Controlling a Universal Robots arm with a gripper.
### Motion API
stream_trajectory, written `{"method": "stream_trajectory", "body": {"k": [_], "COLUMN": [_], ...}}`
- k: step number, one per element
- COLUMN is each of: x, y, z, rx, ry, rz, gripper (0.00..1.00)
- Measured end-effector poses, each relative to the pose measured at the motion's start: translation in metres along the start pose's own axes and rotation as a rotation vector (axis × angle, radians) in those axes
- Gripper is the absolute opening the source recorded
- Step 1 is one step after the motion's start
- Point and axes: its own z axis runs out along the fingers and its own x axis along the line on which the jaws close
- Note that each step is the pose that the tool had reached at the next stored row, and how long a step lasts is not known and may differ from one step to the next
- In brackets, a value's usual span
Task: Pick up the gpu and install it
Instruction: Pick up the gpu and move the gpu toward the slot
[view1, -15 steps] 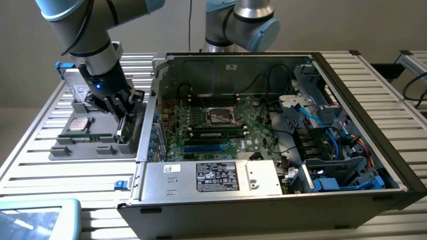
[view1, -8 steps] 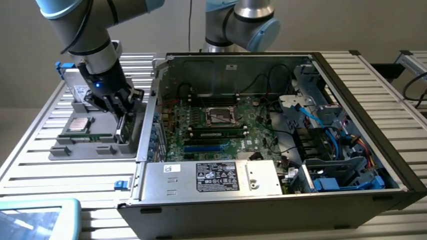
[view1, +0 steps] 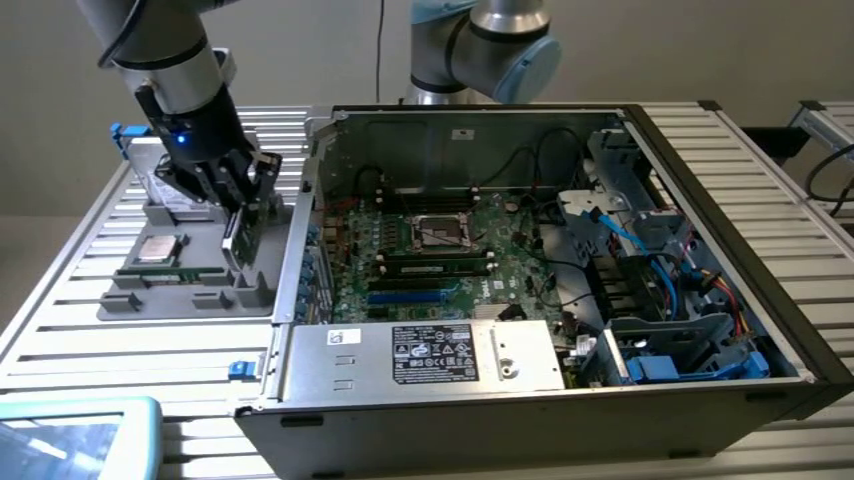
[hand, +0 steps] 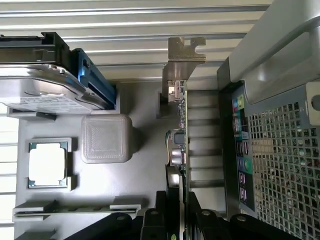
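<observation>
With end effector (hand: 177, 217) clamped on the upright gpu's (hand: 178, 135) top edge, lift straight out of the grey holder (hand: 105, 195), avoiding twist.

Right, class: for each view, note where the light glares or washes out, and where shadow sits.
Exterior view: even light, the computer case interior shaded, a blue lamp glowing above the gripper. Wrist view: the processor glares white, the table slats wash out, the gpu bracket shines.
</observation>
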Motion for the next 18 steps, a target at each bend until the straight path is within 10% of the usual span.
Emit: {"method": "stream_trajectory", "body": {"k": [18], "x": [-0.008], "y": [0.0039], "z": [-0.0816], "rx": [0.0000], "ry": [0.0001], "rz": [0.000], "gripper": [0.27]}}
